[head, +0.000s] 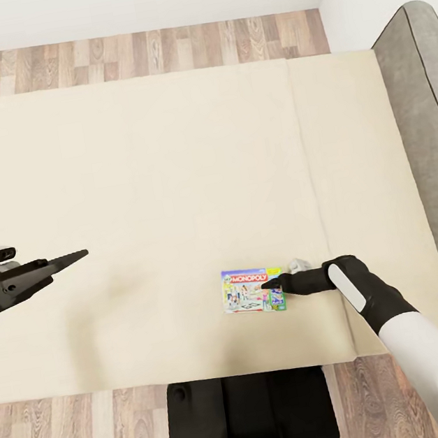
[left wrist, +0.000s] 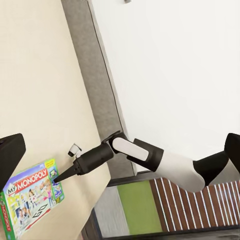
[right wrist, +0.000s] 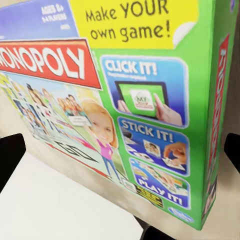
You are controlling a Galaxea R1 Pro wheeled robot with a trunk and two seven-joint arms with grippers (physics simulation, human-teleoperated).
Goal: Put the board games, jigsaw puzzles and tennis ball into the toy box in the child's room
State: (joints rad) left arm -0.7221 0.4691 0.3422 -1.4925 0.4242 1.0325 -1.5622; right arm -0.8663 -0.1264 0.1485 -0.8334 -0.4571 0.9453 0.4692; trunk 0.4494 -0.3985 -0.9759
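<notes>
One board game (head: 253, 290), a blue and green MONOPOLY box, lies flat on the cream bed (head: 142, 181) near its front edge. My right gripper (head: 266, 284) is low over the box's right end. In the right wrist view the box (right wrist: 125, 100) is very close, and the two dark fingers (right wrist: 10, 160) stand wide apart on either side of its green end, so the gripper is open. Whether they touch the box I cannot tell. My left gripper (head: 76, 257) hovers over the bed's left part, far from the box. It is open and empty, fingertips (left wrist: 10, 155) spread. The left wrist view shows the box (left wrist: 30, 197) and right gripper (left wrist: 60, 176).
A grey upholstered bed end (head: 426, 144) runs along the right side. Wood plank floor (head: 150, 53) lies beyond the bed and in front of it, where my dark base (head: 251, 419) stands. A seam (head: 307, 162) crosses the mattress. A small pale thing (head: 297, 264) sits beside the right gripper.
</notes>
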